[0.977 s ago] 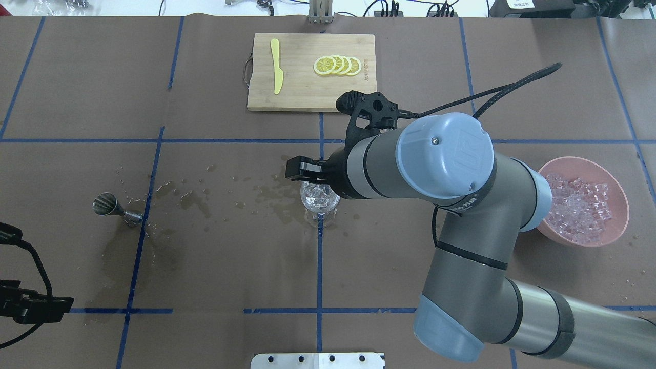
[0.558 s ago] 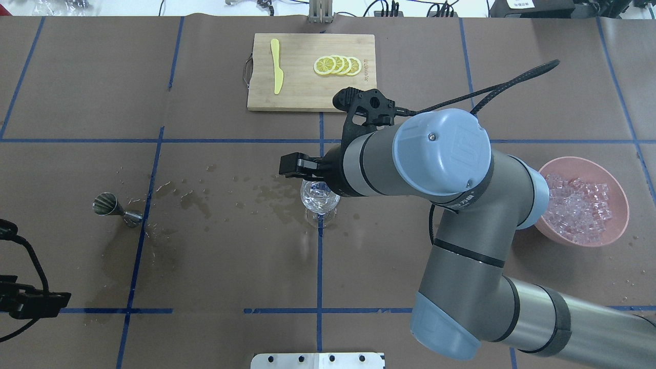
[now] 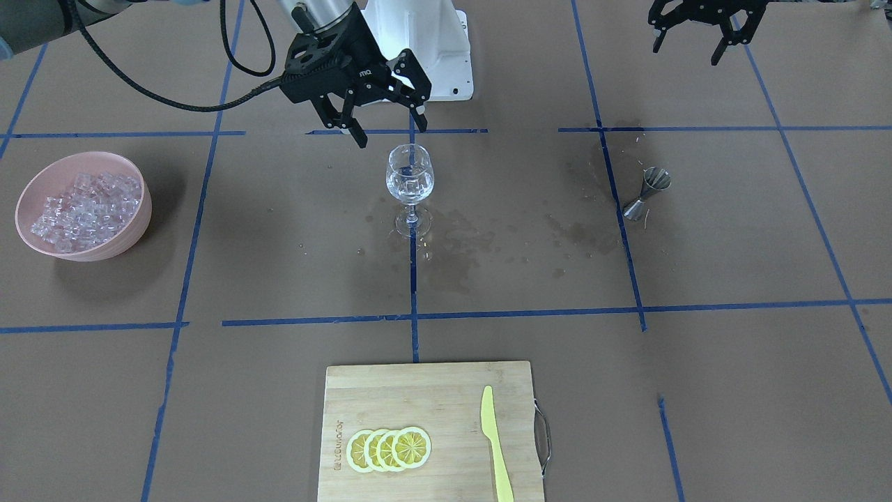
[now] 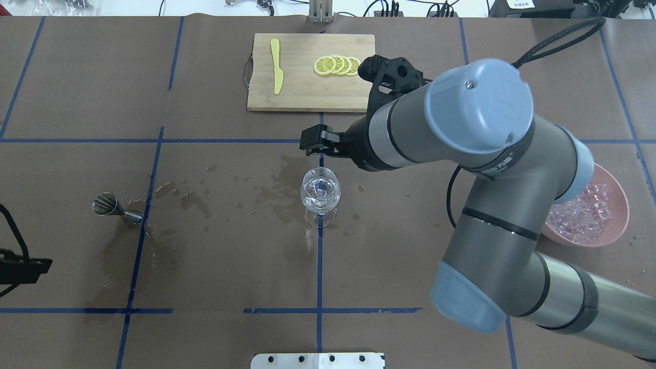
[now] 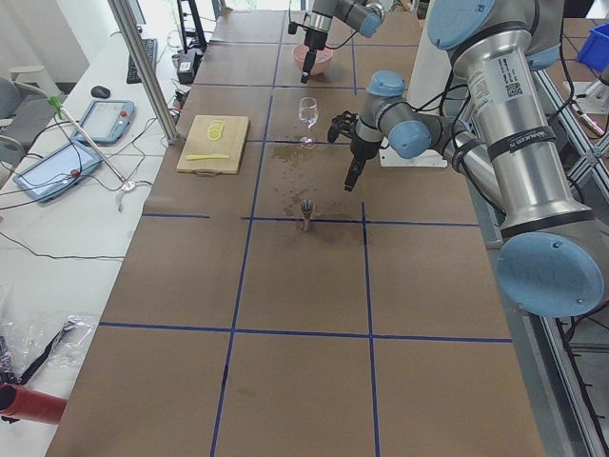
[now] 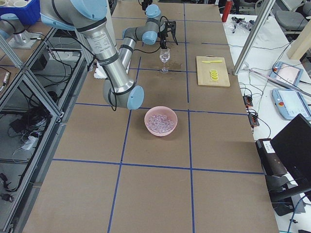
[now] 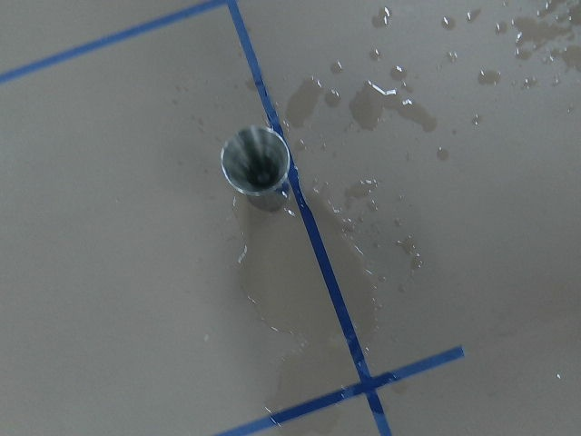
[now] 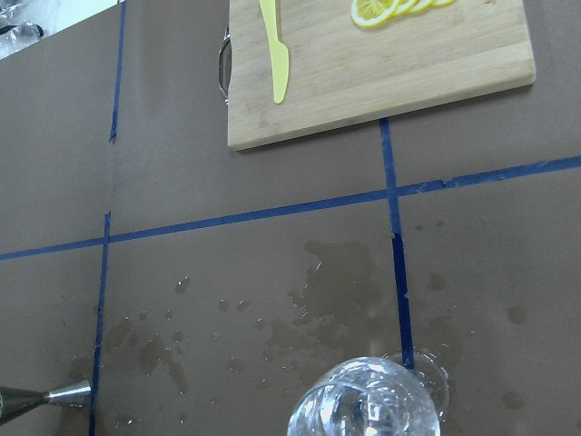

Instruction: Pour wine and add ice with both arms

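Note:
A clear wine glass [image 3: 410, 174] stands mid-table with clear liquid and an ice cube [image 3: 411, 185] in its bowl; it also shows in the overhead view [image 4: 320, 192] and the right wrist view [image 8: 363, 404]. My right gripper [image 3: 390, 134] is open and empty. It hangs above the table just to the robot side of the glass in the front-facing view, apart from it [image 4: 313, 143]. My left gripper [image 3: 686, 52] is open and empty, high near the robot's side, far from the glass. More ice [image 3: 83, 202] fills a pink bowl [image 3: 104, 247].
A steel jigger [image 3: 648, 189] stands on a blue tape line and shows below in the left wrist view [image 7: 256, 161]. A wooden board [image 3: 446, 390] with lemon slices [image 3: 388, 448] and a yellow knife [image 3: 496, 446] lies at the far edge. Wet stains [image 3: 481, 240] spread around the glass.
My right gripper has moved from over the glass's rim away toward the cutting board, and the right arm has swung with it. The left arm's end has drawn further back at the left edge.

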Controlling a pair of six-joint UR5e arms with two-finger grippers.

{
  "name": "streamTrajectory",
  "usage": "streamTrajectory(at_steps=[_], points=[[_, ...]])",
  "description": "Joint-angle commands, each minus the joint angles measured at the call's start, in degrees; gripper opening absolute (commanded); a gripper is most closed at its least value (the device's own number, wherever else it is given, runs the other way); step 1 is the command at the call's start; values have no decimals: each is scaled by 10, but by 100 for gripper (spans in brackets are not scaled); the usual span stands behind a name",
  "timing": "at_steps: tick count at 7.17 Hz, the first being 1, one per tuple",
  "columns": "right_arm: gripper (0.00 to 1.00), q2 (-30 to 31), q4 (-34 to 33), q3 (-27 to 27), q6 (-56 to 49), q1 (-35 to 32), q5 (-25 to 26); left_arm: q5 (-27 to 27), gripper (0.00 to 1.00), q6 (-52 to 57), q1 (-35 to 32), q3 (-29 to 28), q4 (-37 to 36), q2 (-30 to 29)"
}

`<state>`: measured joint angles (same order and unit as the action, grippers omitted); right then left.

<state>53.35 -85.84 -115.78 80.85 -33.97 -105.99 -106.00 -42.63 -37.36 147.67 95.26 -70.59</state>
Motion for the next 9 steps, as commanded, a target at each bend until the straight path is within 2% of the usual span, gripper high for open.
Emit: streamTrajectory(at_steps=[1,2,3,4,6,7,9], points=[[100,9,-60,-6,-55,-84,-78,-24,100,108,-103,-5,-141,-112],[100,19,-95,-8,-108,-126,-105,-27,100,159,-139,-14,-148,-125],[100,47,-108,-9,-171,-161,-125,-59,100,210,-201,-39,-148,-134],[100,75,-109,-8,-232,-183,-133,-106,100,239,-273,-81,-148,-165],[100,126,-116,-2,-338,-232,-158,-182,100,287,-349,-177,-146,-202],[100,139,-135,1,-391,-252,-159,-186,100,288,-383,-216,-144,-219],[100,157,-183,12,-509,-297,-161,-248,100,313,-450,-306,-140,-243]])
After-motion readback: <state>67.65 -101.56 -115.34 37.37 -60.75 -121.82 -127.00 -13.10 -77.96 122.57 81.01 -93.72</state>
